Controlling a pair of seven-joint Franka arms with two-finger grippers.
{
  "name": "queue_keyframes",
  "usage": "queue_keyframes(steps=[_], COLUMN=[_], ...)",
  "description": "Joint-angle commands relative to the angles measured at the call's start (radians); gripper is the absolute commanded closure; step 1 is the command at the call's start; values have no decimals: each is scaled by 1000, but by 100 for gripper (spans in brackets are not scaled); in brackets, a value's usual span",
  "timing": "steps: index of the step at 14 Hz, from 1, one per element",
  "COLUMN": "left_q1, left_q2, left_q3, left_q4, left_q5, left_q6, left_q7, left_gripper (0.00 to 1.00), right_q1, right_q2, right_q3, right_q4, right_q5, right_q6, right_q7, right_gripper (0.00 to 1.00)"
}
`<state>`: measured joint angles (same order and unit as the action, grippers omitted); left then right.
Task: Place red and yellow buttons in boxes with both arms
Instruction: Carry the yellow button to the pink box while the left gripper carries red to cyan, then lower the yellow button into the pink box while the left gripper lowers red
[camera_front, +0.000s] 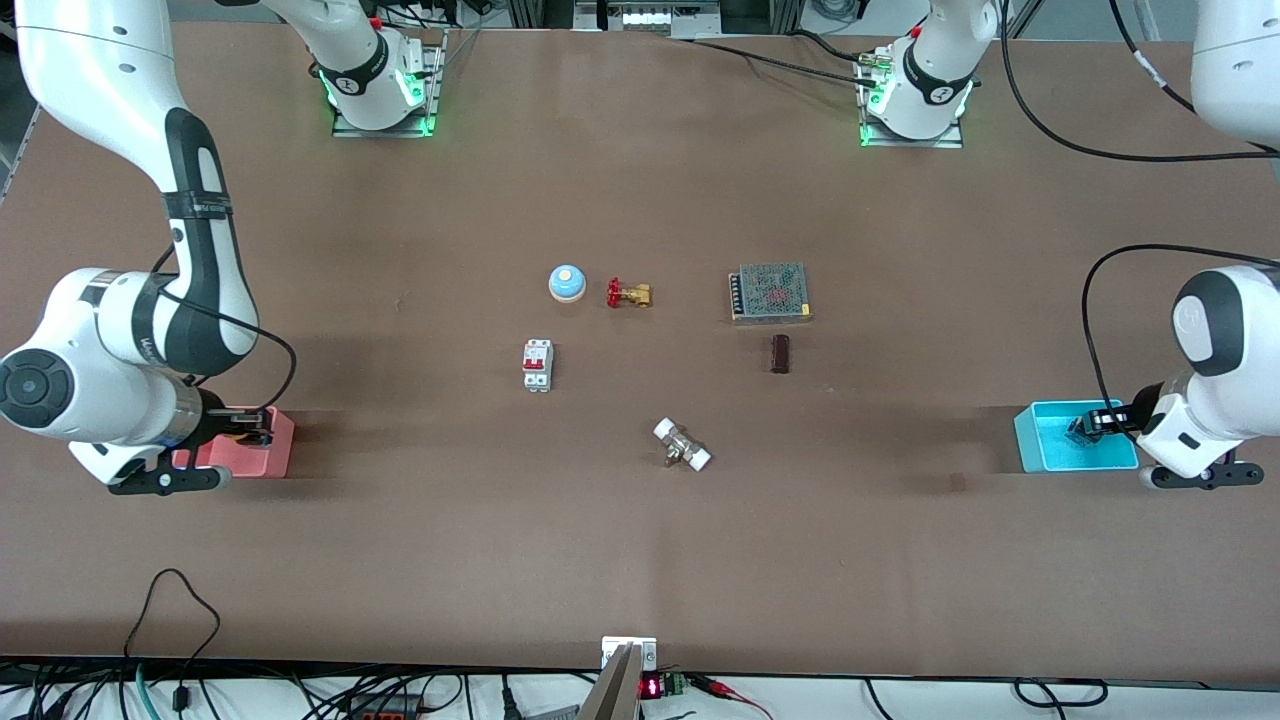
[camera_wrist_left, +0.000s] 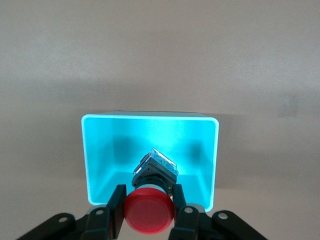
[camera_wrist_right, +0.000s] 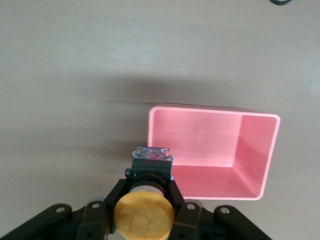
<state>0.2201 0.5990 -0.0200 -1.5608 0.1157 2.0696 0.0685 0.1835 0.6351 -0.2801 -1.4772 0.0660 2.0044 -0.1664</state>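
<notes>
My left gripper (camera_wrist_left: 149, 206) is shut on the red button (camera_wrist_left: 149, 211), gripping it by the cap. The button's black body hangs over the inside of the cyan box (camera_wrist_left: 100, 150). In the front view this gripper (camera_front: 1082, 427) is over the cyan box (camera_front: 1050, 452) at the left arm's end of the table. My right gripper (camera_wrist_right: 145, 200) is shut on the yellow button (camera_wrist_right: 144, 218), held just outside one corner of the pink box (camera_wrist_right: 215, 150). In the front view this gripper (camera_front: 256, 425) is over the pink box (camera_front: 278, 455) at the right arm's end.
Mid-table stand a blue-domed bell (camera_front: 567, 283), a red-handled brass valve (camera_front: 628, 294), a meshed metal power supply (camera_front: 769, 292), a dark brown cylinder (camera_front: 780, 353), a white breaker (camera_front: 537, 365) and a white-capped fitting (camera_front: 682, 445).
</notes>
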Motion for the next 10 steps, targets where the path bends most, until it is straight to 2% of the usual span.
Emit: queue_keyframes(steps=[1,4,6,8,10], left_q1=[8,11,10,11,10], left_q2=[67,97,99,97,93], left_q3=[-8,-8,-8,-8,-8], left_q4=[38,38,39,42,45], left_q5=[12,10,10,10,12], left_q6=[30,44,44,44,44], left_q7=[22,22,22,22,20], left_gripper=[69,68,60,45,20], right_q1=[-27,-42,-45,-55,-55], right_q2=[-2,26,41,51,61], right_q3=[-7,-8,-7,-7,-7], right_q4=[-3,-3,-3,-3,-3], right_q5=[-11,-17,-17,-15,-14], right_q6=[-7,8,36,42,50], right_q7=[-51,-68,-70,-76,-74], right_gripper=[70,70,70,70,70])
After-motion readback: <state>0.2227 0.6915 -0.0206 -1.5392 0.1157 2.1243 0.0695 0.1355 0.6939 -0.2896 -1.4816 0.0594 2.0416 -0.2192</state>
